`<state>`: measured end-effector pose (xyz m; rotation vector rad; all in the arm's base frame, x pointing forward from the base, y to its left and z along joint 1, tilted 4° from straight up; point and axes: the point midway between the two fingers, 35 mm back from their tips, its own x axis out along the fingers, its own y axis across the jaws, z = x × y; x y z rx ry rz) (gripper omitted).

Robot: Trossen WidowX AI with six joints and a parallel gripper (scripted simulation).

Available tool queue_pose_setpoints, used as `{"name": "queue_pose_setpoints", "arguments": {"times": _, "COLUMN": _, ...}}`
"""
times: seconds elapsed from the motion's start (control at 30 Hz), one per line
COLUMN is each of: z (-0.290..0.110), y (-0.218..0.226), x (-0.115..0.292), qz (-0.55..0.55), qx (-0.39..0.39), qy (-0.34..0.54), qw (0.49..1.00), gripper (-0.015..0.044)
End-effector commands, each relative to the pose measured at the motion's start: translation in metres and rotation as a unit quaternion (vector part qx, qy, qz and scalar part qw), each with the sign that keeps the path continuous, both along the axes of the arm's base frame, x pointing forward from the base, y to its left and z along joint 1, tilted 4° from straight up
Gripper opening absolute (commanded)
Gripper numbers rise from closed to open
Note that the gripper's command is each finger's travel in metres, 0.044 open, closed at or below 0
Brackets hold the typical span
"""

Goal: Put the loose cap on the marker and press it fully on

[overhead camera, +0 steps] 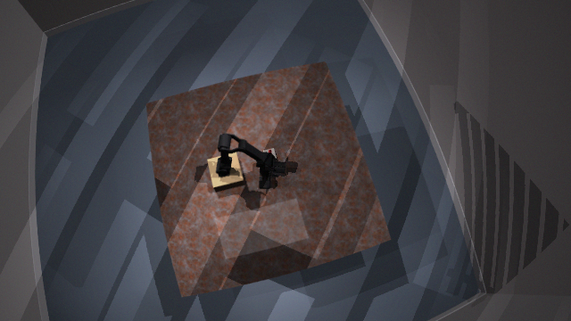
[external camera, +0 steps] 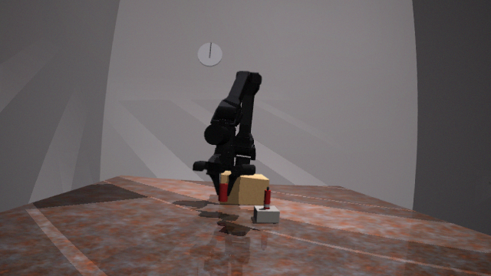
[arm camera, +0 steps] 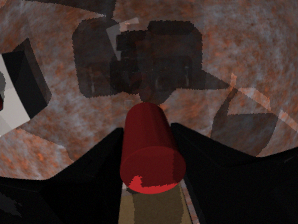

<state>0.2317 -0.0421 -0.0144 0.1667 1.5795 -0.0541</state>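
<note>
The red cap (external camera: 223,192) (arm camera: 149,152) is held upright above the rust-coloured table (external camera: 345,238) (overhead camera: 312,134). My gripper (external camera: 223,188) (arm camera: 147,131) (overhead camera: 263,182) reaches down over it, with one black finger on each side, and is shut on it. The red marker (external camera: 267,197) (overhead camera: 270,153) stands upright in the white holder block (external camera: 266,215), a short way to the right of the cap in the exterior view. In the top view the arm hides the cap.
The arm's tan base block (external camera: 249,189) (overhead camera: 232,177) sits just behind the cap and the holder. A white shape at the left edge of the wrist view (arm camera: 9,106) may be the holder block. The table's edges are far from the gripper.
</note>
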Motion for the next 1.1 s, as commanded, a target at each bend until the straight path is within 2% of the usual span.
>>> {"name": "queue_pose_setpoints", "arguments": {"times": 0.0, "z": 0.014, "y": -0.001, "x": 0.002, "qz": 0.001, "qx": -0.003, "qy": -0.007, "qw": 1.0, "gripper": 0.0}}
{"name": "queue_pose_setpoints", "arguments": {"times": 0.3, "z": 0.025, "y": 0.001, "x": 0.004, "qz": 0.001, "qx": -0.003, "qy": -0.008, "qw": 1.0, "gripper": 0.0}}
{"name": "queue_pose_setpoints", "arguments": {"times": 1.07, "z": 0.058, "y": 0.062, "x": 0.037, "qz": 0.001, "qx": -0.001, "qy": -0.009, "qw": 1.0, "gripper": 0.0}}
